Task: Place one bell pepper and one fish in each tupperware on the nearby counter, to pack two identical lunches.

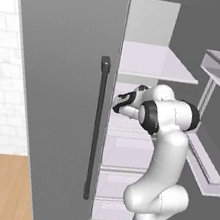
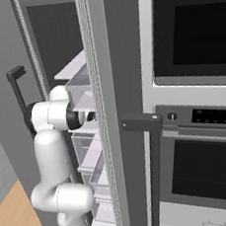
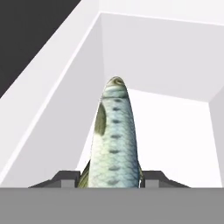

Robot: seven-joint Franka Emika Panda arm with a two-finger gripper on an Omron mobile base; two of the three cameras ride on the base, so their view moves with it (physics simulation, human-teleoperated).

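Fish (image 3: 116, 135) first in the hand view, nearest the lens: slim, pale greenish, scaled, running from between the fingertips (image 3: 65, 178) straight away along the line of sight, head at the far end. Long axis in line with the gripper (image 3: 111, 180), not across it. Dark tips tight against both flanks at the tail end, so pinching the fish, as far as can be judged. White bin (image 3: 175, 57) all around: a side wall on the left, a back wall beyond the head, a pale floor underneath. Nothing else inside it that can be made out. Whether lifted off the floor or lying on it, cannot tell.

Left base view: grey fridge door (image 1: 58, 98) with its dark handle (image 1: 95, 130) closest, then the arm (image 1: 162, 156) bent at the elbow, hand reaching left into the open fridge at mid height, under a white shelf (image 1: 155, 61). Door racks (image 1: 207, 164) on the right. Fish hidden here.

Right base view: edge of the other door (image 2: 102, 111) and the oven (image 2: 198, 105) up front, arm (image 2: 53, 156) behind, wrist poking in above the clear drawers (image 2: 80, 91). Neither peppers nor tupperwares among this; counter elsewhere. Probable next need: a straight pull back out along the fish's own axis, clear of the bin walls.
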